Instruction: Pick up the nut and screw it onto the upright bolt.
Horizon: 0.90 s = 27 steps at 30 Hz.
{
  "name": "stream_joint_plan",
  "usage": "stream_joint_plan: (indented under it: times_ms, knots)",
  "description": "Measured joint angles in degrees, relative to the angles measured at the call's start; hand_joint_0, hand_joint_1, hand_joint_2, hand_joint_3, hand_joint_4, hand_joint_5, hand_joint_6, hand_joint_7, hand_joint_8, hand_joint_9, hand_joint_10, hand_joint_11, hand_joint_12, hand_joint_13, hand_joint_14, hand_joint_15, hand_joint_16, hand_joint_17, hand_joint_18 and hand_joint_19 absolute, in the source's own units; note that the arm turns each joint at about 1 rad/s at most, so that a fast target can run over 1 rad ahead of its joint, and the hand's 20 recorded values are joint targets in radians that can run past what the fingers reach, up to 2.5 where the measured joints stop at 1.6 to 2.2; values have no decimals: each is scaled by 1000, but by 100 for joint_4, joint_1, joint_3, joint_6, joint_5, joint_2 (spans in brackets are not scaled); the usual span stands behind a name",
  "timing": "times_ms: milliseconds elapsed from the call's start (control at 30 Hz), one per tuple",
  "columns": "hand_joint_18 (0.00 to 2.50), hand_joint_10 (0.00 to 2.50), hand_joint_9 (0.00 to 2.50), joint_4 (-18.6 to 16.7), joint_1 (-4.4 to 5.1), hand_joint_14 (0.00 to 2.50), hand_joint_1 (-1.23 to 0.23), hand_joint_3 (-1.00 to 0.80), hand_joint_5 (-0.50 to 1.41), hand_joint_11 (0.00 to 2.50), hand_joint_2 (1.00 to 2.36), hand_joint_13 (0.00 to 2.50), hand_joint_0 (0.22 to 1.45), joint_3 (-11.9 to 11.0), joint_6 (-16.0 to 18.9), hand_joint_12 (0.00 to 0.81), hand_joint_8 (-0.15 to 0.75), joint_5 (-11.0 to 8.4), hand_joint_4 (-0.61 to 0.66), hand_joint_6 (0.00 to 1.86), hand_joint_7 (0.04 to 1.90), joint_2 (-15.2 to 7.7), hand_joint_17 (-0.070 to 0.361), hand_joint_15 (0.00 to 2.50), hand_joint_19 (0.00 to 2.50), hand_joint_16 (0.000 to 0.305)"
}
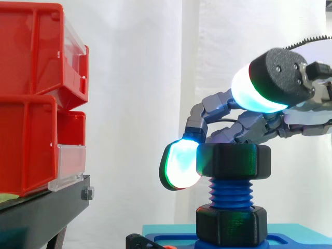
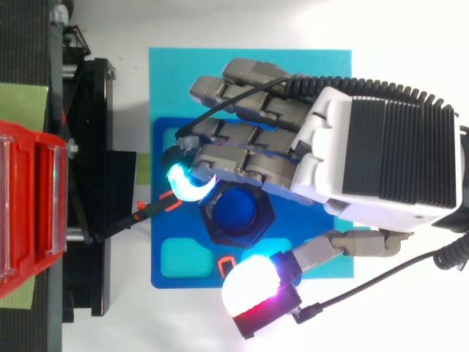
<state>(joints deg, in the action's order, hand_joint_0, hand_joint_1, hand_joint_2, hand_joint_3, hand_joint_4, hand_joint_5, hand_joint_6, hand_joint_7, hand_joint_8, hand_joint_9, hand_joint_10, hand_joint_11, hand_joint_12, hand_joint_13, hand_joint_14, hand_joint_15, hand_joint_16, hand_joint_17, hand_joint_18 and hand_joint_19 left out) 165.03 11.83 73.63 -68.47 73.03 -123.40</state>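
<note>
White curtain (image 1: 155,78) hung behind the work, and stacked red bins (image 1: 31,104) stood on a black stand (image 1: 41,207) at the left. To the right of them, a blue tray (image 2: 170,227) lay on a cyan plate (image 2: 322,66) on the white tabletop (image 2: 396,29). From this tray the blue bolt (image 1: 231,193) stood upright, with a black hexagonal collar (image 1: 231,224) around its foot. The black nut (image 1: 236,161) sat on the top of the bolt, and some bare thread showed between it and the collar.

The hand (image 2: 366,154) came in from the right, above the nut. Its fingers were curled down around the nut, and one glowing fingertip (image 1: 181,166) pressed against the nut's left side. The thumb (image 1: 257,91) was held higher, on the near side, and it did not touch the nut.
</note>
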Motion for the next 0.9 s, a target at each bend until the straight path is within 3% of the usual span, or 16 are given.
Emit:
stream_joint_plan:
  times_ms: [667, 900]
  knots:
    - [277, 0, 844, 11, -100, 0, -314, -500, 23, 30, 1000, 435, 460, 2, -9, 353, 269, 78, 100, 501, 1329, 2, 127, 0, 119, 56]
    - [319, 0, 922, 18, -148, 0, -315, -500, 37, 32, 1000, 477, 457, 2, -13, 347, 253, 200, 70, 501, 1320, 4, 124, 0, 125, 55]
